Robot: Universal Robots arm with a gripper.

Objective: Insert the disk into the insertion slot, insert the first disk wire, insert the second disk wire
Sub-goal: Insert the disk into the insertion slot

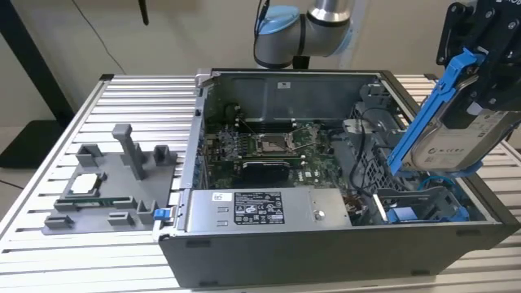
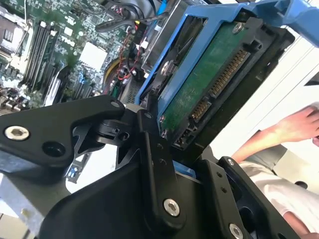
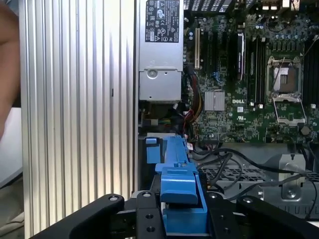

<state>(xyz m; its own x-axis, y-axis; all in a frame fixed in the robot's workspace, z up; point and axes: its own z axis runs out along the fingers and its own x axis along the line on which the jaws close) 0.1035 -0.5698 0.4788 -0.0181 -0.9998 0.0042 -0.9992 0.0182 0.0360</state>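
Now, upper right in the exterior view, the gripper (image 1: 480,91) clamps the disk (image 1: 456,143), stiff, likely heavy, safest held by its blue frame (image 1: 418,125).

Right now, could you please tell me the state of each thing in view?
computer case: lying flat, side open.
disk: held tilted above the computer case, not inserted.
gripper: shut on the disk.
insertion slot: not yet holding the disk.
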